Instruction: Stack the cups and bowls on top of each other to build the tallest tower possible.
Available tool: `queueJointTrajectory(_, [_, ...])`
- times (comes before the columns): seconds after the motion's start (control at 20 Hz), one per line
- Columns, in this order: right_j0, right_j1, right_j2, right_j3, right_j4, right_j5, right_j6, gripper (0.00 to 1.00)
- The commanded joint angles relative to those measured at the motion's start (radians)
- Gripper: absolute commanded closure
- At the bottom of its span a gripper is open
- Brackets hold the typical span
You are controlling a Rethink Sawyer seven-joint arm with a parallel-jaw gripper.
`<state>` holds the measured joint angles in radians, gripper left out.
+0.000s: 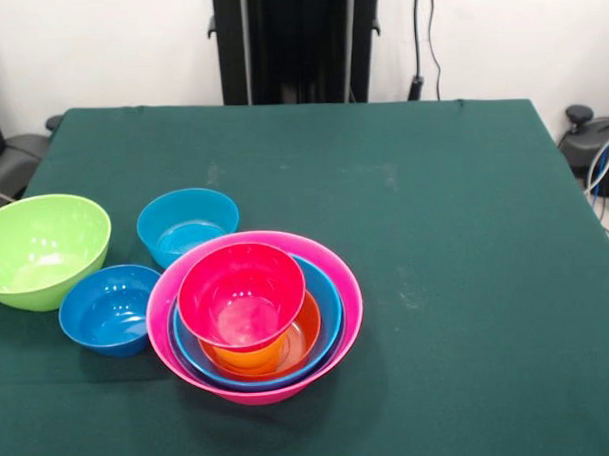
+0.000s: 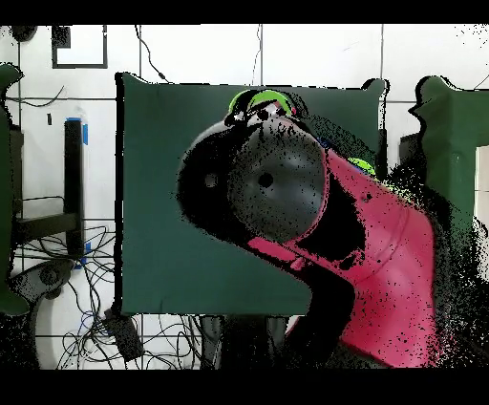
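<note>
Lab: green-clothed table (image 1: pixel 435 233), floor cables (image 2: pixel 67 267)

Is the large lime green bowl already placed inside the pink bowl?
No, the lime green bowl stands alone on the table's cloth, apart from the pink bowl holding the nested stack.

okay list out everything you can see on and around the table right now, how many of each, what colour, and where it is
table: one, dark green cloth, fills most of the front view.
big pink bowl: one, pink, near edge left of centre, outermost of the nested stack.
blue bowl: one, blue, nested inside the pink one.
orange bowl: one, orange, inside that blue bowl.
red-pink bowl: one, red-pink, on top of the stack, tilted.
lime green bowls: two, lime green, one at the left edge, one held up by the gripper.
sky blue bowl: one, sky blue, behind the stack.
dark blue bowl: one, darker blue, between the green bowl and the stack.
cables: several, at the right edge, off the table.
robot arm: one, red and black, covers much of the overhead view; its gripper is mostly hidden.
</note>
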<state>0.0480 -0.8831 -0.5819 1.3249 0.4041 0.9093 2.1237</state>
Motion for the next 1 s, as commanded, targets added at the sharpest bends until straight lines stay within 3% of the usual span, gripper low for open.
queueJointTrajectory(0.05, [-0.076, -0.04, 0.254, 0.161, -0.102, 0.01, -0.382, 1.0])
queueJointTrajectory(0.5, [-0.163, -0.078, 0.379, 0.217, -0.119, -0.084, -0.488, 1.0])
queueJointTrajectory(1.0, [-0.3, -0.041, 0.557, 0.157, -0.19, 0.006, -0.628, 1.0])
